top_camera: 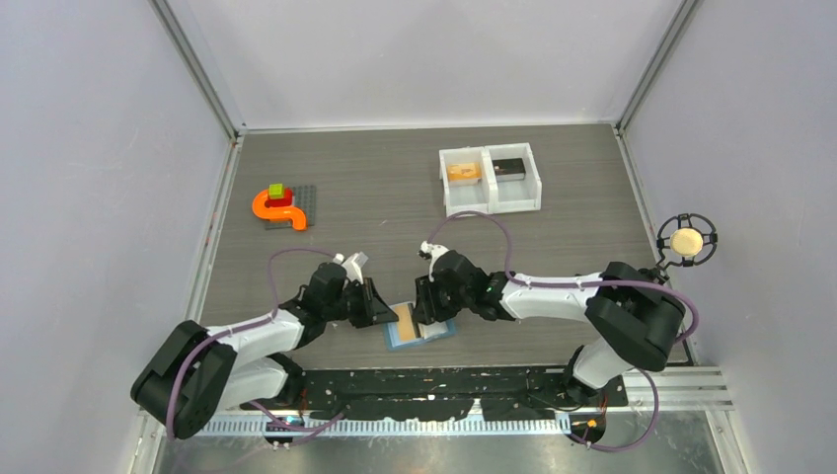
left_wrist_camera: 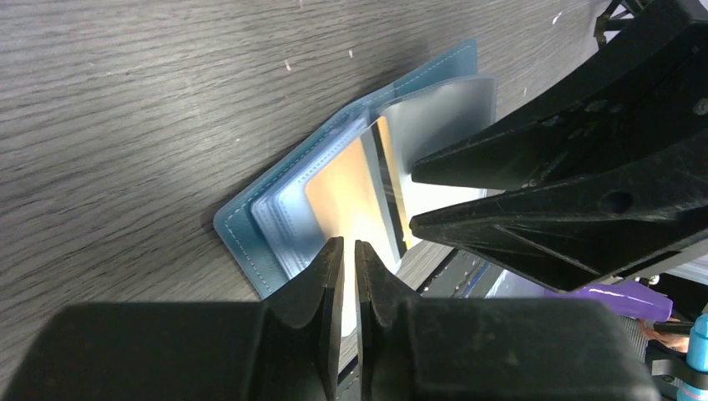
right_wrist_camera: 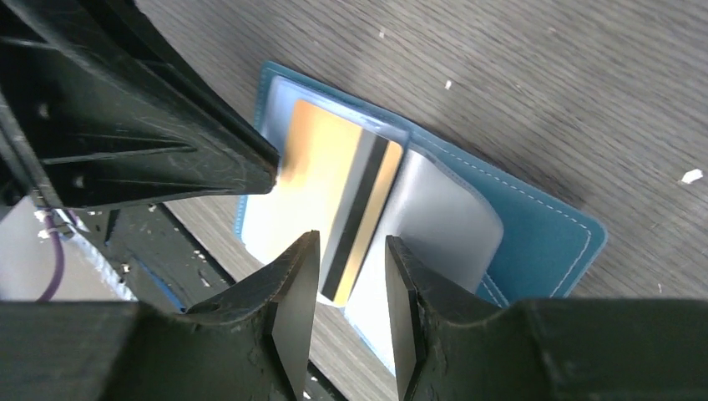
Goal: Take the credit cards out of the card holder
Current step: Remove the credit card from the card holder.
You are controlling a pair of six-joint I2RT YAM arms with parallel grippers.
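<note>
The card holder (right_wrist_camera: 534,221) lies opened flat on the table (top_camera: 395,197) in the lower middle of the top view, just in front of the arm bases and between the two grippers. Its blue cover faces down and its clear sleeves (right_wrist_camera: 455,217) face up. In that view its long axis runs left to right, slightly tilted.

A gold card (right_wrist_camera: 330,180) with a black stripe along one long edge sits on the open holder. In the right wrist view its long axis runs steeply from the upper part of the frame down towards the lower left. Its upper end is under a clear sleeve, and its lower end stays within the holder's edge on the side towards the arm bases.

The right gripper (right_wrist_camera: 352,242) is partly open. Its two fingers stand either side of the card's black-striped long edge, with one finger over the card's face.

The left gripper (left_wrist_camera: 349,244) is closed down to a thin slit. Its tips rest at the card's other long edge. I cannot tell whether anything is pinched in the slit.

Farther back, at the left of the top view, an orange toy piece (top_camera: 276,207) rests on a grey plate (top_camera: 304,195).

Farthest, right of centre, a white tray (top_camera: 492,204) holds an orange-yellow card (top_camera: 462,171) in its left compartment and a dark card (top_camera: 509,167) in its right.
</note>
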